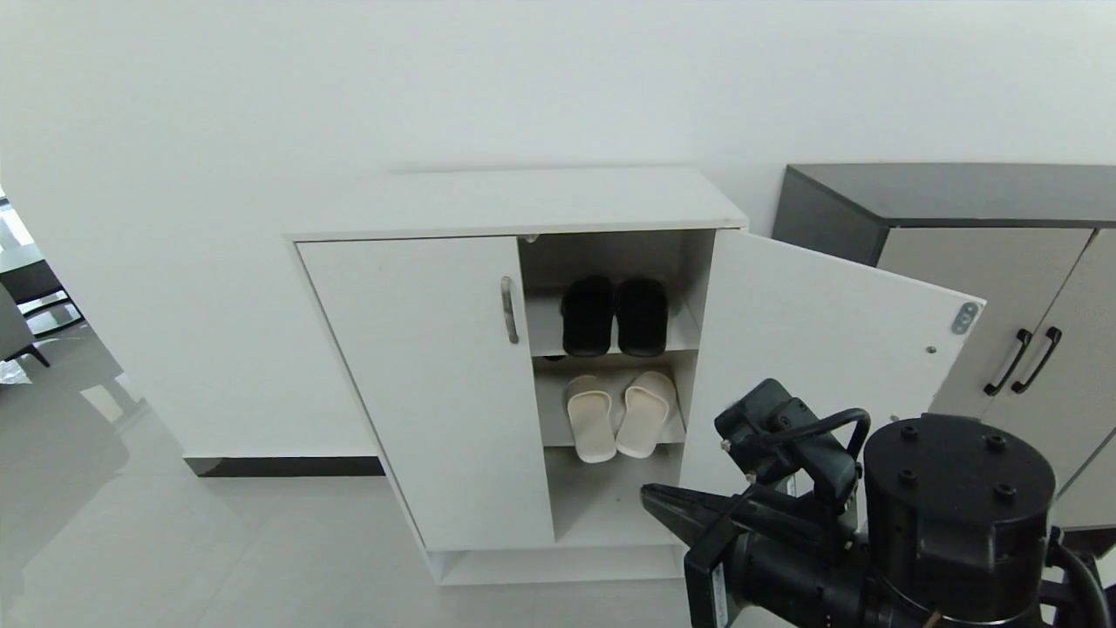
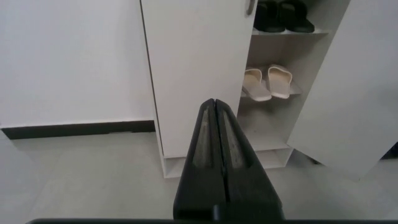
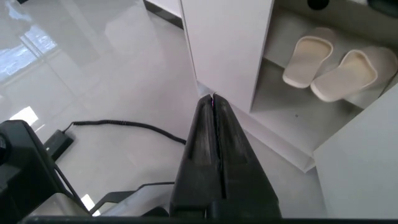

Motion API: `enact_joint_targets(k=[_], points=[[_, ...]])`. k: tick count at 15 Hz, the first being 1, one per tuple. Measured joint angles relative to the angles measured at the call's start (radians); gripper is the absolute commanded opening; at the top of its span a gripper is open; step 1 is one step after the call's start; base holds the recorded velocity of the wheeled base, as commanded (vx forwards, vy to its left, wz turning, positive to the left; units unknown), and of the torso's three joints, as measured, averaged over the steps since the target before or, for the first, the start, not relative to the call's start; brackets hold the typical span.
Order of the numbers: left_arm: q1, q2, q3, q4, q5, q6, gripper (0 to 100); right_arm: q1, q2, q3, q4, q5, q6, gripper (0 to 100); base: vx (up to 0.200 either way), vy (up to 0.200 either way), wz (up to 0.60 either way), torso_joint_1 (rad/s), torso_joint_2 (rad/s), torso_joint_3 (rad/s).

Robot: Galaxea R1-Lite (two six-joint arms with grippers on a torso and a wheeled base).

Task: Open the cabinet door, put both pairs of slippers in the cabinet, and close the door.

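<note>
The left gripper (image 2: 213,102) hangs over the pale floor (image 2: 81,180) in front of the white shoe cabinet (image 1: 523,202), its jaws pressed together on nothing and its tip aimed at the foot of the cabinet's left door (image 1: 427,384). That door is shut, with a slim metal handle (image 1: 508,310) upright along its 3 o'clock edge. Just beside the handle the right half of the cabinet stands open. The black slippers (image 1: 615,316) lie side by side and touching on the upper shelf, long axes running 12 to 6 o'clock in the head view and toes toward the back wall at 12. On the shelf directly below, at 6 o'clock from them, the cream slippers (image 1: 619,414) also point toes inward. They form a narrow V: the left one runs from 11 to 5 and the right one from 1 to 7, so the heels nearly meet at the shelf's front edge. The right door (image 1: 811,349) is swung wide open toward 3 o'clock. At 5 o'clock from the cream pair, the right gripper (image 1: 652,499) sits low in front of that door, its jaws closed flat against each other and empty, its tip pointing toward 9 o'clock. A black cable (image 3: 124,124) lies on the floor near it. At 3 o'clock stands a dark-topped cabinet (image 1: 959,196).
</note>
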Motion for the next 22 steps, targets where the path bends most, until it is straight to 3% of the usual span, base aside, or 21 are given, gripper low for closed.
enact_joint_targets(k=[17, 22], points=[[0.0, 0.0, 0.0, 0.0, 0.0, -0.001, 0, 0.002, 0.008, 0.016, -0.018, 0.019, 0.0, 0, 0.0, 0.0, 0.04, 0.236, -0.52, -0.289], [0.0, 0.0, 0.0, 0.0, 0.0, 0.0, 0, -0.004, 0.019, 0.031, -0.033, 0.022, -0.011, 0, 0.0, 0.0, 0.0, 0.06, -0.12, -0.071]])
